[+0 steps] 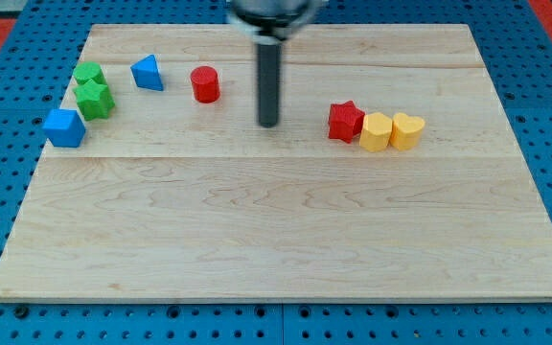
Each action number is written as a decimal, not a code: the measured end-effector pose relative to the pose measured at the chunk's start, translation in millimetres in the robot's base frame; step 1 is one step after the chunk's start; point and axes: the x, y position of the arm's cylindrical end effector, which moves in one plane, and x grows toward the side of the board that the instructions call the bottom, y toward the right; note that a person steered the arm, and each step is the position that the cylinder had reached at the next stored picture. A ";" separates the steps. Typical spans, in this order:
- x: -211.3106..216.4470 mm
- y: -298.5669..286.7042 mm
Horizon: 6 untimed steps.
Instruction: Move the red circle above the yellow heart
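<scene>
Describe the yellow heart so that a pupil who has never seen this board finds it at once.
Start at the wooden board and go to the row of three blocks at the view's right. The yellow heart is the rightmost, beside a yellow hexagon-like block; only the heart has a notched top.

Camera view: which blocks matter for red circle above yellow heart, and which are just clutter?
In play:
red circle
yellow heart
my tip, between the two, touching neither

Lying about:
red star
yellow hexagon, between star and heart
blue triangle
blue block
two green blocks
</scene>
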 end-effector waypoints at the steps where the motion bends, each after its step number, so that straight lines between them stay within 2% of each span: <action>1: -12.5 -88.3; 2: -60.9 -98.4; 3: -80.8 -122.1; 4: -77.0 -43.6; 5: -54.0 31.5; 6: -48.2 -5.2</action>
